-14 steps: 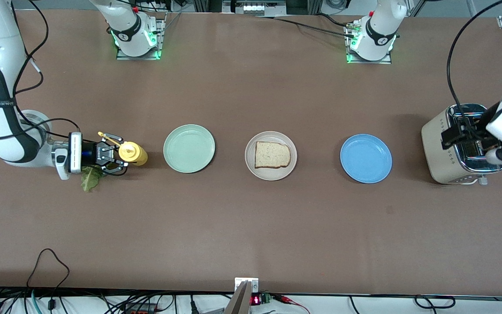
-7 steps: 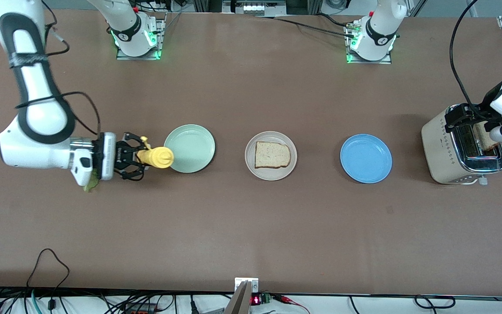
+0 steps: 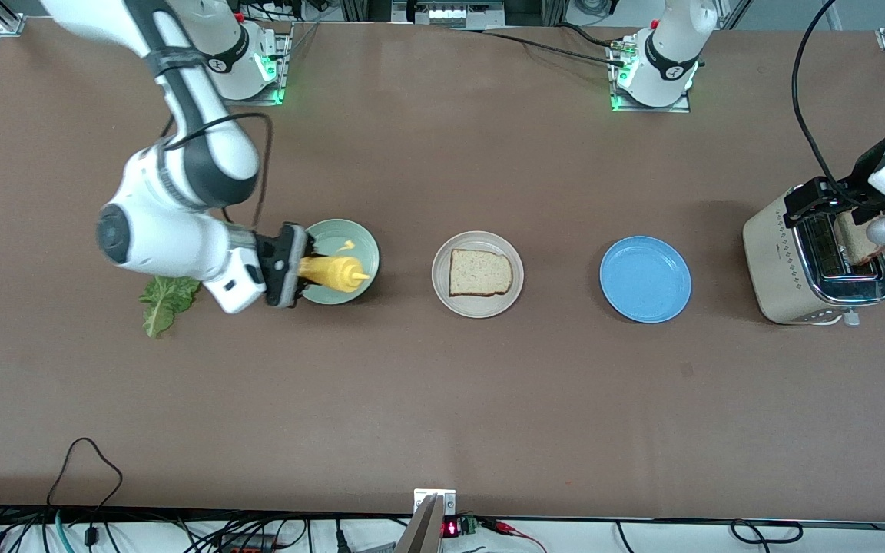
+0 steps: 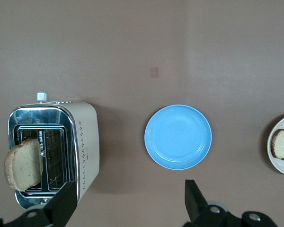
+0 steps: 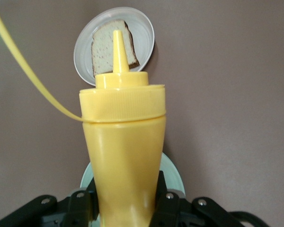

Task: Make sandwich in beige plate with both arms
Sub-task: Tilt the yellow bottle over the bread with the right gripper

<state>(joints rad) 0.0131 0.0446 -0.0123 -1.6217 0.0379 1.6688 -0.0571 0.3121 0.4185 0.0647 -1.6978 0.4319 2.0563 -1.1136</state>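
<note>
One toast slice (image 3: 480, 272) already on beige plate (image 3: 446, 290), well clear of right pincer (image 3: 294, 270) clamped on mustard bottle (image 3: 333, 273) over mint plate (image 3: 358, 238); left pincer (image 4: 128, 201) apart above toaster (image 3: 788, 265); lettuce (image 3: 162, 302), second slice (image 4: 22, 164) outstanding.

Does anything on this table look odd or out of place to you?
Two things. A lettuce leaf lies straight on the bare table at the right arm's end, on no plate. And a toast slice leans askew out of the toaster, not seated in its slot.
</note>
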